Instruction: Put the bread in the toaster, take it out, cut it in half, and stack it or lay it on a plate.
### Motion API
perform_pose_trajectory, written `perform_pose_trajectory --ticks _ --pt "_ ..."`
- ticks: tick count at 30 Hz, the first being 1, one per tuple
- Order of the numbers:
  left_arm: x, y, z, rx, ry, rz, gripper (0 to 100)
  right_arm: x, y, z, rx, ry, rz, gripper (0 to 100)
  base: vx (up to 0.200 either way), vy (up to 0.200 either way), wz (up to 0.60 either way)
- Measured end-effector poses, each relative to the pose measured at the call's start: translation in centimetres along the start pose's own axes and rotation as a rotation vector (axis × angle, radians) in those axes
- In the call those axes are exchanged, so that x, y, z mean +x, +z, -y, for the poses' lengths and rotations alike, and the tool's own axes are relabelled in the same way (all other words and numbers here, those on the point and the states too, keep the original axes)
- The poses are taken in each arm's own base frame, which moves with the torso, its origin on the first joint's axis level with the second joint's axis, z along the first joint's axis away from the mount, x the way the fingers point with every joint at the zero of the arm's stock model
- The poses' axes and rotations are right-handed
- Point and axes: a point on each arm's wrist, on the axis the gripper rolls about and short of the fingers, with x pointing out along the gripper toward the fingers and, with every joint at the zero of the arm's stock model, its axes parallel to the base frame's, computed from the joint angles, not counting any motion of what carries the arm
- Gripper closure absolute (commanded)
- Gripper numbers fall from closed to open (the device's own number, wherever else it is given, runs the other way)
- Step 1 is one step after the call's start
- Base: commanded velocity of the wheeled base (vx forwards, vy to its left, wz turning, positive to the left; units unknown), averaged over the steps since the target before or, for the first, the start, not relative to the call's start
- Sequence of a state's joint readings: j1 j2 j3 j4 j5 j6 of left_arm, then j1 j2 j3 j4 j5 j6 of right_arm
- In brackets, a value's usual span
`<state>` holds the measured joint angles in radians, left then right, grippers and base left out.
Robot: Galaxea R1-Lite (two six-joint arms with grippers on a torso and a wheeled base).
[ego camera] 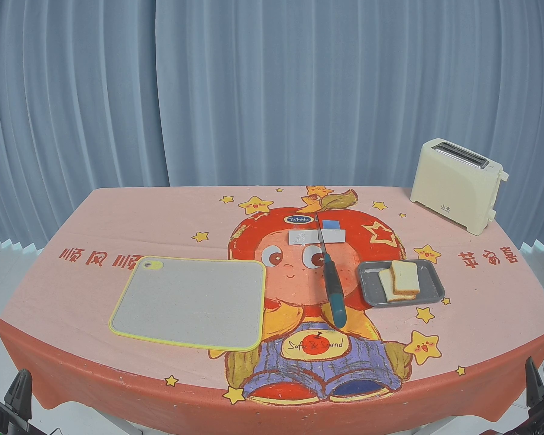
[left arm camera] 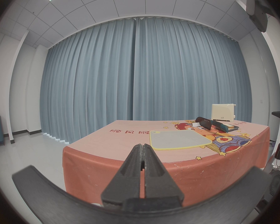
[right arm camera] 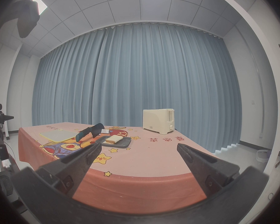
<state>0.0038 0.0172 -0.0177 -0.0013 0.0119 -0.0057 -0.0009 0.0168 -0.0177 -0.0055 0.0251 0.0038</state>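
Left gripper (left arm camera: 143, 168) hanging off table's near left corner, jaws pressed together, holding nothing. Right gripper (right arm camera: 139, 147) hanging off near right corner, jaws spread wide, empty. Table (ego camera: 133, 225) wearing pink cartoon cloth. Grey cutting board (ego camera: 190, 302) lying on left half. Cream toaster (ego camera: 456, 183) standing at far right corner. Dark tray (ego camera: 432, 291) sitting right of centre, well apart from toaster. Teal-handled knife (ego camera: 332, 282) lying between board and tray, handle pointing toward near edge. Bread (ego camera: 405, 277), two slices overlapping, resting in tray.
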Motion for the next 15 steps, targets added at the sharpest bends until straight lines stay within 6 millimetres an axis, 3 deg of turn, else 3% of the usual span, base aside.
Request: perform_pose_trajectory --ticks 15 --pt "0.00 0.00 0.00 0.000 0.000 0.000 100 0.00 -0.02 0.05 0.012 -0.019 -0.002 0 0.000 0.000 0.00"
